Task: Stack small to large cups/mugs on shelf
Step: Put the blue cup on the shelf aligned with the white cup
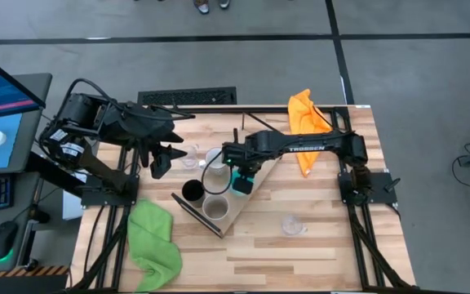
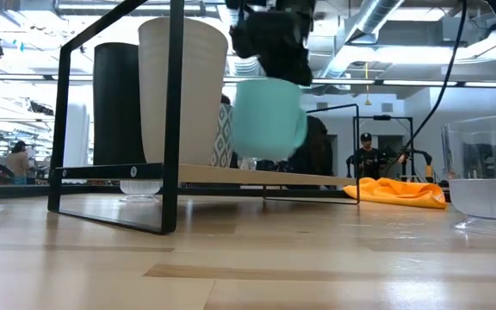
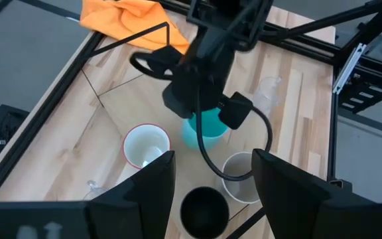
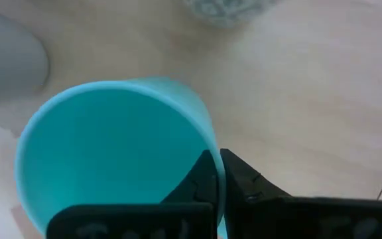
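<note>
The light-wood shelf (image 1: 257, 196) with its dark frame lies slantwise at mid-table. A black cup (image 1: 192, 191), a beige-grey cup (image 1: 215, 208) and a white mug (image 1: 215, 158) stand upright on it. My right gripper (image 1: 241, 171) is shut on a bright blue cup (image 1: 242, 184) over the shelf between them. One clear glass (image 1: 292, 224) stands on the table toward the near right, another (image 1: 188, 155) sits by the shelf's far-left side. My left gripper (image 1: 163, 161) hangs open left of the shelf, touching nothing. My right gripper pinches the blue cup's rim (image 4: 212, 143), one finger (image 4: 201, 179) inside the cup and one (image 4: 244, 182) outside, coming from above. In the low view the cup (image 2: 268, 116) hangs tilted just above the shelf board (image 2: 231, 175), apparently clear of it.
A green cloth (image 1: 153, 241) lies at the near-left corner and an orange cloth (image 1: 307, 122) at the far right. The shelf's dark frame bars (image 2: 175, 112) rise beside the cups. Bare tabletop (image 1: 300, 261) shows along the near edge.
</note>
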Available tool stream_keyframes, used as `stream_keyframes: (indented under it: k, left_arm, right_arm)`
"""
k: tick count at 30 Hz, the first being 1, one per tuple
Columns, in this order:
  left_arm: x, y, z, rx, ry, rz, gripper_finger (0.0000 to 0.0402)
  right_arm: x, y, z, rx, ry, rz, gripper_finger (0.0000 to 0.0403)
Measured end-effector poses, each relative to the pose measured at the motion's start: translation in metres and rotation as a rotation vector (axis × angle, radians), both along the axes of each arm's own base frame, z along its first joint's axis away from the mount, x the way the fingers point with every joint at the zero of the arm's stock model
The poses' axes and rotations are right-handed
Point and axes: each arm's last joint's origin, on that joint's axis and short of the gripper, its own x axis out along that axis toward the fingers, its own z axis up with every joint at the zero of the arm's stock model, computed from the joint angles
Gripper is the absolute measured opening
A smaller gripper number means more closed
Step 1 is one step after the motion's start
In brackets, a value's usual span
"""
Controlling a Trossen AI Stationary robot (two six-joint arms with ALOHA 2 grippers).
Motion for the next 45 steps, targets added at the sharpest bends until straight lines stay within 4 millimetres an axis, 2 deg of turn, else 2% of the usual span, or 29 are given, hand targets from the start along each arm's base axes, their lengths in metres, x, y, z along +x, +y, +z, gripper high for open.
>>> stream_keyframes:
  k: [10, 14, 18, 33, 45]
  left_arm:
    - [0.0, 0.0, 0.0, 0.001, -0.001, 0.005, 0.019]
    - [0.0, 0.0, 0.0, -0.005, -0.002, 0.011, 0.019]
    - [0.0, 0.0, 0.0, -0.005, -0.002, 0.014, 0.019]
    - [0.0, 0.0, 0.0, -0.004, -0.002, 0.013, 0.019]
    - [0.0, 0.0, 0.0, -0.003, -0.002, 0.012, 0.019]
  right_arm:
    - [0.002, 0.001, -0.001, 0.012, -0.016, 0.004, 0.0014]
    - [0.01, 0.005, -0.016, 0.017, 0.001, 0.013, 0.0019]
    - [0.015, 0.011, -0.02, 0.022, -0.011, 0.027, 0.0018]
    - [0.012, 0.008, -0.019, 0.013, 0.0, 0.018, 0.0027]
    - [0.013, 0.006, -0.019, 0.026, -0.002, -0.027, 0.0072]
